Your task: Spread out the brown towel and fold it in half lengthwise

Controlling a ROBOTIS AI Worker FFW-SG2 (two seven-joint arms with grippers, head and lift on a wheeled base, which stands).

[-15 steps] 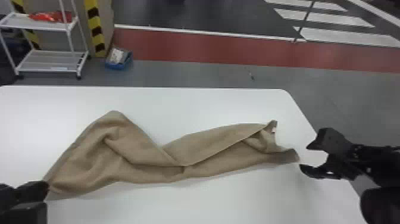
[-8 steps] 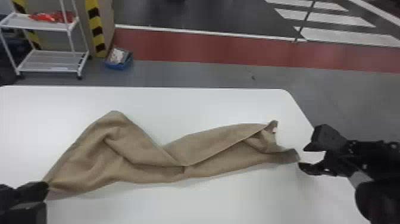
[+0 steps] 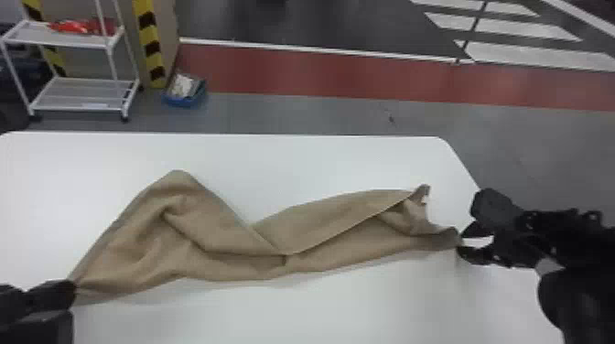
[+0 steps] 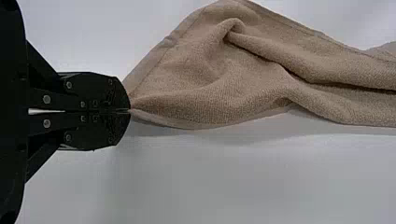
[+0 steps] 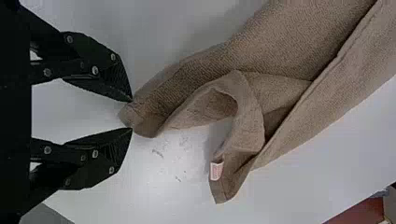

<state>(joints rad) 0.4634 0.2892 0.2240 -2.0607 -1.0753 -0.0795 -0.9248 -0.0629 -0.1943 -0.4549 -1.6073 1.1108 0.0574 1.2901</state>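
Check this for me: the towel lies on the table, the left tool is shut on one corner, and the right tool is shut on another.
Not quite: the right tool is open, its fingers apart at that corner, as the right wrist view shows. The towel does lie on the table, with the left tool shut on one corner.

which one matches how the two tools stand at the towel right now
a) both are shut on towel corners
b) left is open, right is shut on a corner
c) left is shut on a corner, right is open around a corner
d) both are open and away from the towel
c: the left tool pinches one corner of the towel, while the right tool's fingers stand apart at the other end's corner.
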